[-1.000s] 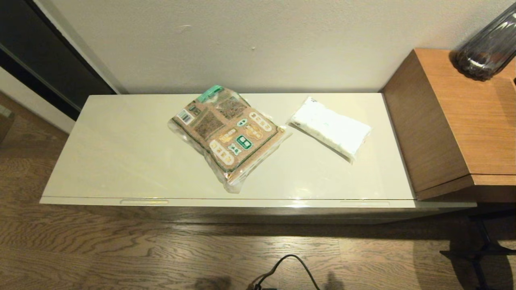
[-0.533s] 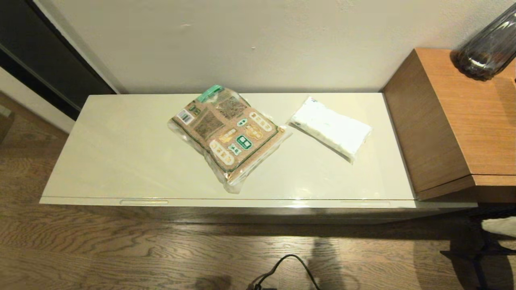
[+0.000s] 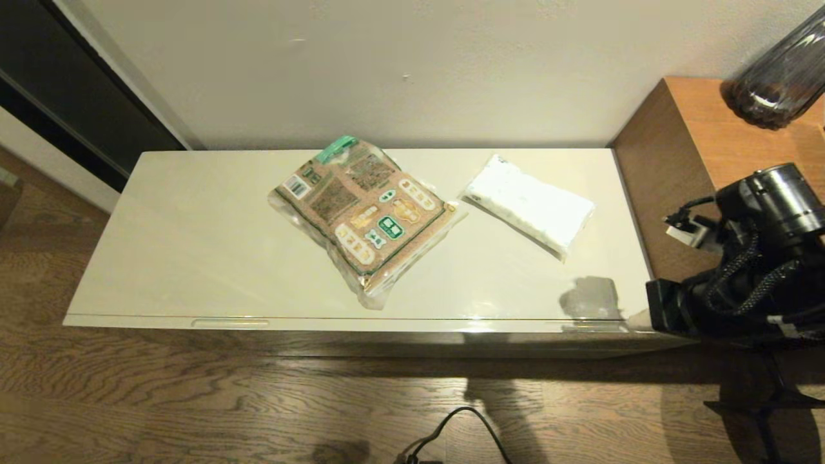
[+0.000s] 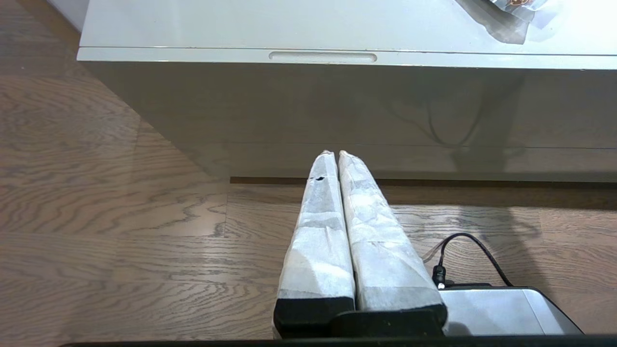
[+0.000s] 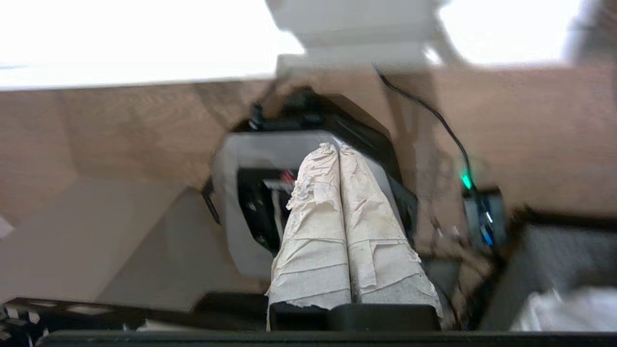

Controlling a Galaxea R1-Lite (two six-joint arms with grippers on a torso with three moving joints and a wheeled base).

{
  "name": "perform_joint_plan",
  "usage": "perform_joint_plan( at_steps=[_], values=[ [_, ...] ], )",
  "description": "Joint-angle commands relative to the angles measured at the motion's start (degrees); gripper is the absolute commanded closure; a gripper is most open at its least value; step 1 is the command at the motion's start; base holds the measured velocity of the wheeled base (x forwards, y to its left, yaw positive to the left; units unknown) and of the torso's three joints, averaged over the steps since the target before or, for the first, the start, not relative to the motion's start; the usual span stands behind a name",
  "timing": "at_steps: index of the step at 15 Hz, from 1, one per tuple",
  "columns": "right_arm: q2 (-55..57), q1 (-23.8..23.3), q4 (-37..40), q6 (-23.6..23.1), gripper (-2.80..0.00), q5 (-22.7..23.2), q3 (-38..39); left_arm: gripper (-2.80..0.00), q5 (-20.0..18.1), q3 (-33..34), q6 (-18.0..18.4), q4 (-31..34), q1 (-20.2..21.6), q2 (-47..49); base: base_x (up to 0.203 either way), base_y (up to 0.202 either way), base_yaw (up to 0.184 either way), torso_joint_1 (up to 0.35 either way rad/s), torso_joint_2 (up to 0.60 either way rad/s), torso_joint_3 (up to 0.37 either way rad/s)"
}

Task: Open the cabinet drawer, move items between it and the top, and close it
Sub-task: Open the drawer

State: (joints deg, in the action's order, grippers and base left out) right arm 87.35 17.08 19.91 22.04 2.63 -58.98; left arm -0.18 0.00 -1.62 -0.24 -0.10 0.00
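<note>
Drawer: the cabinet drawer (image 3: 412, 324) is closed under the top (image 3: 193, 245).
Items: the brown-and-green packet (image 3: 364, 216) and the white pack (image 3: 530, 205) lie side by side on the top, apart.
Left gripper (image 4: 331, 155): fingers pressed together, low before the cabinet front, below the drawer's slot (image 4: 323, 57).
Right gripper (image 5: 332, 147): fingers pressed together, holding nothing, clear of both items.
Change: the right arm (image 3: 747, 270) has come into the head view by the cabinet's right end; items unmoved.
</note>
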Motion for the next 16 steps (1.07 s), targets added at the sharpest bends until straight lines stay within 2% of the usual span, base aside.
perform_joint_plan(
  at_steps=[1, 2, 5, 9, 16],
  values=[
    [4.2, 1.6, -4.9, 0.4, 0.0, -0.8, 1.4, 0.0, 0.0, 0.0, 0.0, 0.0, 0.0, 0.1, 0.0, 0.0, 0.0, 0.0, 0.0, 0.0],
    [4.9, 2.0, -6.6, 0.5, 0.0, -2.5, 2.1, 0.0, 0.0, 0.0, 0.0, 0.0, 0.1, 0.1, 0.0, 0.0, 0.0, 0.0, 0.0, 0.0],
    [7.1, 3.5, -10.1, 3.2, 0.0, -3.5, 2.7, 0.0, 0.0, 0.0, 0.0, 0.0, 0.0, 0.1, 0.0, 0.0, 0.0, 0.0, 0.0, 0.0],
    [8.9, 3.8, -14.9, 4.1, 0.0, -10.0, 2.8, 0.0, 0.0, 0.0, 0.0, 0.0, 0.0, 0.1, 0.0, 0.0, 0.0, 0.0, 0.0, 0.0],
    [12.1, 4.1, -15.1, 7.0, 0.0, -10.0, 3.9, 0.0, 0.0, 0.0, 0.0, 0.0, 0.0, 0.1, 0.0, 0.0, 0.0, 0.0, 0.0, 0.0]
  ],
)
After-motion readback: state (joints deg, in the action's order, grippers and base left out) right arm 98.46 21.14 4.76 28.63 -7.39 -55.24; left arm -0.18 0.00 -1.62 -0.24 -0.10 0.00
